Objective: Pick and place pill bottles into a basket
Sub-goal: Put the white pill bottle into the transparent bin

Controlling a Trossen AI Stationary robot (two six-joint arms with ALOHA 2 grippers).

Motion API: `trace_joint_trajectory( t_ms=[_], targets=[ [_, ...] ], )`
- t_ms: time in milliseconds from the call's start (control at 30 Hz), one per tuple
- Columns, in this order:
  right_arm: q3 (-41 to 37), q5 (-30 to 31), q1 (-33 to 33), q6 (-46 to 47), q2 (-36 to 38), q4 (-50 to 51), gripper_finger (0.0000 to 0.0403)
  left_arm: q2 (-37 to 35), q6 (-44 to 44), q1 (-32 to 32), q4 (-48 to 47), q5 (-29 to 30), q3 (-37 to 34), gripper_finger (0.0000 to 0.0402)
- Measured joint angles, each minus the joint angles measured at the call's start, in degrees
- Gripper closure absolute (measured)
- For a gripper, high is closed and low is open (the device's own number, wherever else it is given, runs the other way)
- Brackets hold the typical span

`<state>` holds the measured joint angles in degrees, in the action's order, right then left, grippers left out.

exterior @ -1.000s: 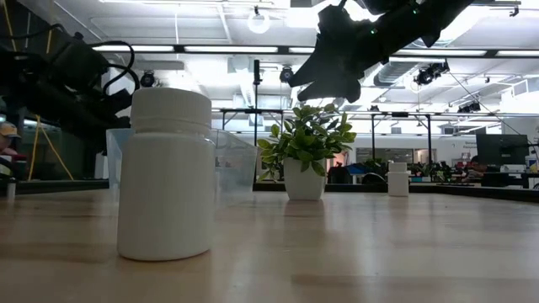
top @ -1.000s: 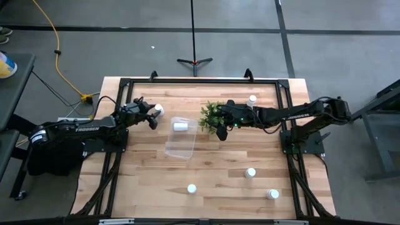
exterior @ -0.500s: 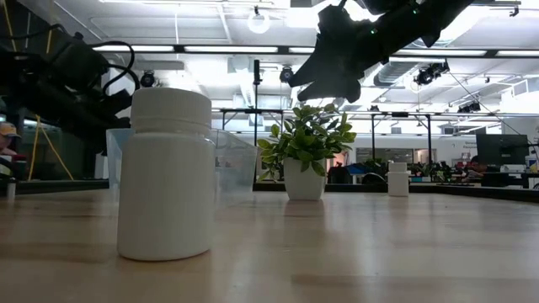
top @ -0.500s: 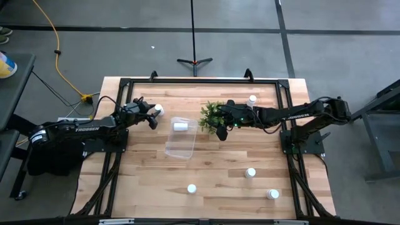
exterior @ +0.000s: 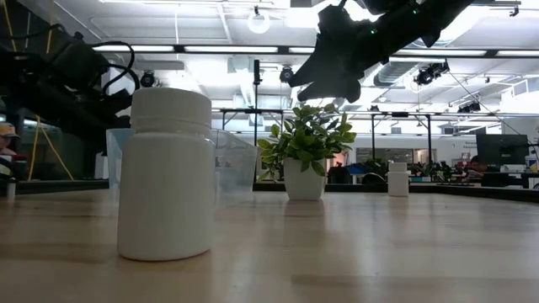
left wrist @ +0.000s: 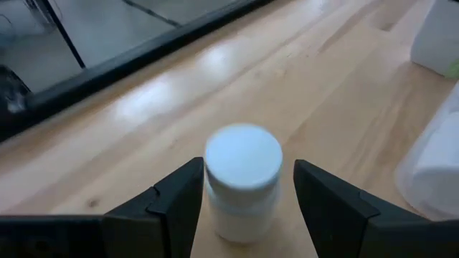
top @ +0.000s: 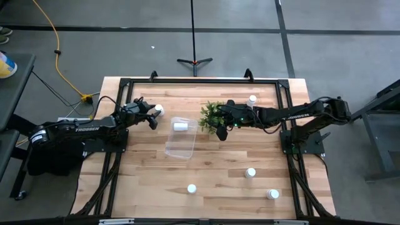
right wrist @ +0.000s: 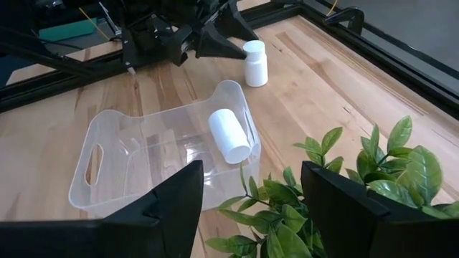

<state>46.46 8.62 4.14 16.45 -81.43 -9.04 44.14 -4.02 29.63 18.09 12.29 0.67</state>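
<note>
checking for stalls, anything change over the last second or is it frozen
Nothing visibly changed. The left gripper still stands open around the upright pill bottle, the right gripper still hangs open over the plant, and one bottle still lies in the basket.

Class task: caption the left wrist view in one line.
Open left gripper straddles an upright pill bottle on the table.

Grey floor [top: 350,19] with dark seams, yellow cable [top: 57,47], black tripod stand [top: 194,60]
</note>
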Motion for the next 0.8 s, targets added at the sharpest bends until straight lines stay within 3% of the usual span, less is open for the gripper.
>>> trace_joint_trajectory(
  t_ms=[267,600,800],
  targets=[
    [0.00,0.02,0.00,0.00,0.00,0.01,0.0178,0.65,1.27,0.00,-1.16,0.14,-0.02,0.0145],
    [0.00,0.02,0.00,0.00,0.00,0.03,0.0178,5.07,0.77,0.00,1.86,1.20,0.07,0.0028],
    [0.00,0.02,0.00,0.00,0.00,0.03,0.0178,9.92,0.21,-0.01,9.26,1.80,0.07,0.0023]
  ],
)
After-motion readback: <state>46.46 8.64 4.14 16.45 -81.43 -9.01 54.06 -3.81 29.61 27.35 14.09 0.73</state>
